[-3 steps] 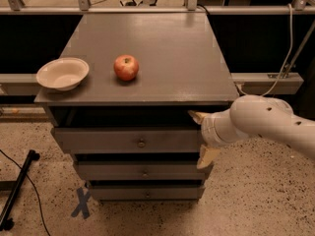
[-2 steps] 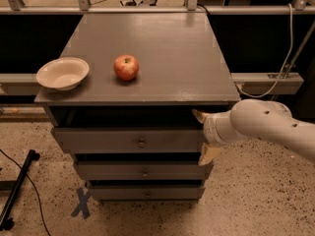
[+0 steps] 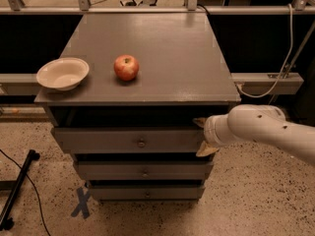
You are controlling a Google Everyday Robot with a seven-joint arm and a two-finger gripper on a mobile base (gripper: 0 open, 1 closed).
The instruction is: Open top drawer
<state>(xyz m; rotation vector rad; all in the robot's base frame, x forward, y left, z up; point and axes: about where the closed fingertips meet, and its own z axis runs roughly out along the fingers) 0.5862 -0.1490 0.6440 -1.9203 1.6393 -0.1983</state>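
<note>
The top drawer is the tallest grey front, just under the cabinet top, with a small round metal knob at its centre. It stands out a little from the cabinet, with a dark gap above it. My gripper is at the right end of this drawer front, on a white arm that comes in from the right. Its tan fingers are spread apart, one at the front's top edge and one at its bottom edge. The palm is hidden behind the wrist.
A red apple and a cream bowl sit on the grey cabinet top. Two shorter drawers lie below the top one. A black stand and cable lie on the speckled floor at left. A rail runs behind.
The gripper has shifted only slightly at the drawer's right end. The drawer, apple and bowl have not visibly moved.
</note>
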